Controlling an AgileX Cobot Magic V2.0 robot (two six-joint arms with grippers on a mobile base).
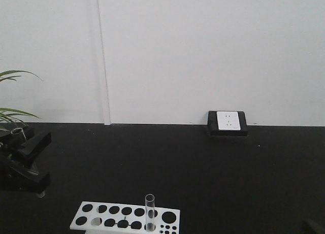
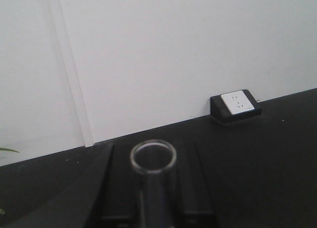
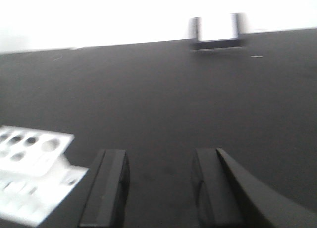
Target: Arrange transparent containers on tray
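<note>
Pinching a clear glass tube (image 2: 153, 157), the left gripper (image 2: 153, 193) has its flat black fingers (image 2: 106, 188) set against both sides of the slim cylinder. The tube's round open rim faces the wrist camera. The right gripper (image 3: 161, 188) hangs with its jaws wide apart and nothing between the blocky matte pads (image 3: 111, 188); that view is blurred. Just to its left lies a white rack (image 1: 116, 216), a flat slab pierced by rows of round holes. A second tube (image 1: 150, 211) stands upright in a front-row hole near the rack's right end. Around them spreads a dull black tabletop (image 1: 203, 173). At the smooth white wall sits a white socket (image 1: 227, 121) in a black housing, and thin green leaves (image 1: 15, 113) show at the left edge.
</note>
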